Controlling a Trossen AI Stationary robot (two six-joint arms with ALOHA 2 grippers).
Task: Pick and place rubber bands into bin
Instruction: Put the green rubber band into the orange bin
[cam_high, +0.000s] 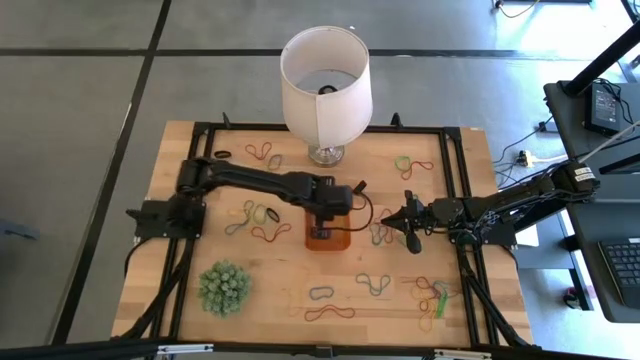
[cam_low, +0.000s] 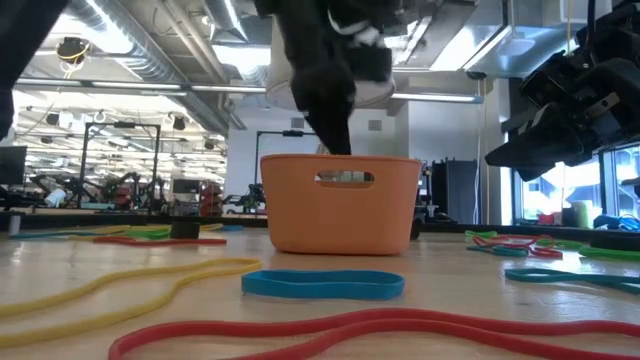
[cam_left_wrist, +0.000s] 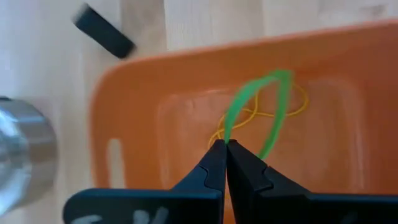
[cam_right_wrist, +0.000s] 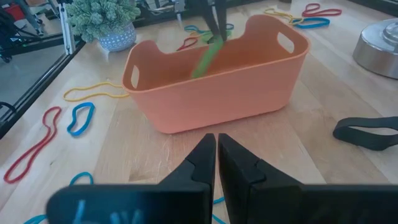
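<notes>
Left gripper (cam_left_wrist: 226, 144): positioned above the orange bin (cam_high: 329, 236) at centre frame of the high view, fingertips clenched on a green rubber band (cam_left_wrist: 255, 109). Band hanging as a loop from the pinched tips down into the bin interior, over a yellow rubber band (cam_left_wrist: 292, 111) lying on the bin floor. Same green band (cam_right_wrist: 205, 57) visible in the right wrist view, dangling inside the bin (cam_right_wrist: 217, 74) from the left gripper's fingers above.

Right gripper (cam_right_wrist: 216, 144): located right of centre in the high view (cam_high: 411, 222), just beside the bin's right side, over rubber bands on the table. Fingers pressed together, nothing visible between them.

Bin: standing upright on the wooden table (cam_high: 280, 290), just below the base of the white lamp (cam_high: 324, 85) in the high view. In the low view, bin (cam_low: 340, 205) at centre frame, a blue rubber band (cam_low: 322, 284) lying flat in front of it.

Remaining rubber bands: scattered loose across the tabletop, with clusters left of the bin (cam_high: 258, 220), along the lower centre (cam_high: 330, 312) and at lower right (cam_high: 430, 295) of the high view. Black band (cam_right_wrist: 367, 132) lying on the table at the right edge of the right wrist view.

Spiky green ball plant (cam_high: 223, 288): lower left of the table, well apart from the bin.
</notes>
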